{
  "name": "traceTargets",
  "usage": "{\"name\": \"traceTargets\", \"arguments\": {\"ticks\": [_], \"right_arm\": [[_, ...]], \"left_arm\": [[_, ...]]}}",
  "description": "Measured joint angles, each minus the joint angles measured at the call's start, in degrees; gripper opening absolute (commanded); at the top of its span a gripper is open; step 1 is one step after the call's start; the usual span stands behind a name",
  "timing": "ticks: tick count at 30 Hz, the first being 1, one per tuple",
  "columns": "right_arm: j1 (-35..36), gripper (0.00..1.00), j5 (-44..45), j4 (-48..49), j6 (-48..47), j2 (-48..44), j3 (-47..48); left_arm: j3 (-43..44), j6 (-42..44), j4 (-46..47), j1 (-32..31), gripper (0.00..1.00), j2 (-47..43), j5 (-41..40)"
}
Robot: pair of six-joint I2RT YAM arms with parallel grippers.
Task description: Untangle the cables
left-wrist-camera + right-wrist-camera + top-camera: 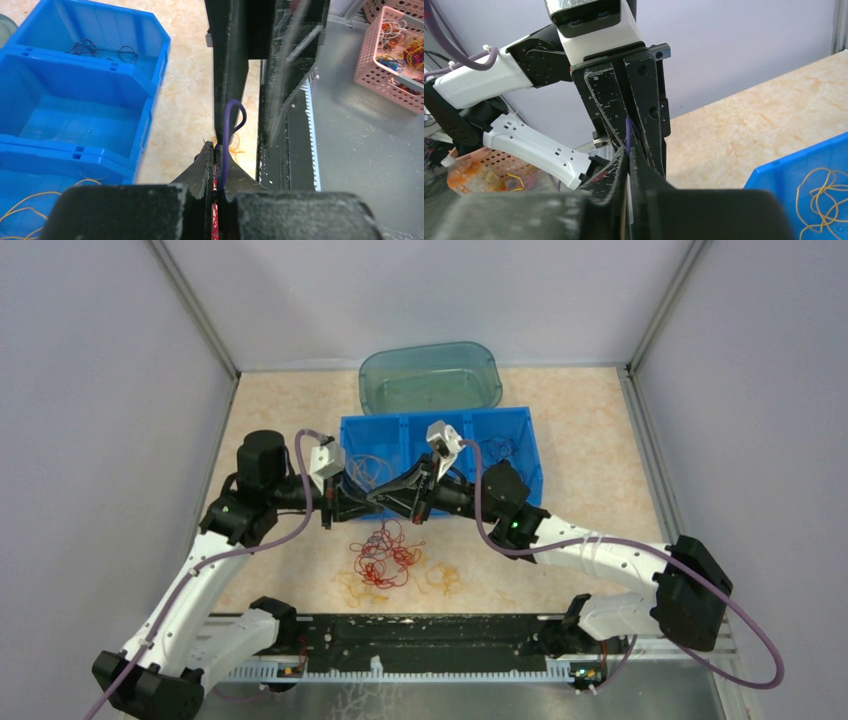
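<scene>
A purple strand (pixel 226 131) was pinched, run short and level, between the closed left claw (pixel 215 167) and the closed right claw (pixel 629 167), tip to tip, the cables (pixel 385 555) clumped on the worktop (pixel 600 470) just below both.

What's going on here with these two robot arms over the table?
Two robot arms are working on tangled cables. They meet above the table in front of the blue bin. The left hand is shut on a thin purple cable. The right hand sits tip to tip with it, jaws nearly closed; whether it grips the strand too is unclear. A red clump and some yellow-orange strands lie on the table below.
</scene>
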Motion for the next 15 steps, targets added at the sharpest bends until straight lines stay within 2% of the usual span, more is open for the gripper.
{"name": "traceTargets", "arguments": {"ticks": [2,4,10,15], "right_arm": [[0.1,0.55,1.3,0.0,-0.3,-0.2,0.0],[0.2,0.65,3.4,-0.6,-0.7,-1.0,-0.2],[0.3,0.70,9.7,-1.4,-3.4,-10.1,-7.3],[0.3,0.70,10.1,-1.7,-5.0,-10.5,-9.9]], "left_arm": [[0.2,-0.1,0.1,-0.1,0.00,0.2,-1.3],[0.8,-0.1,0.1,-0.1,0.00,0.6,-2.6],[4.8,-0.7,0.0,-0.1,0.00,1.4,-4.6],[7.4,-3.4,0.5,-0.1,0.00,1.7,-4.8]]}}
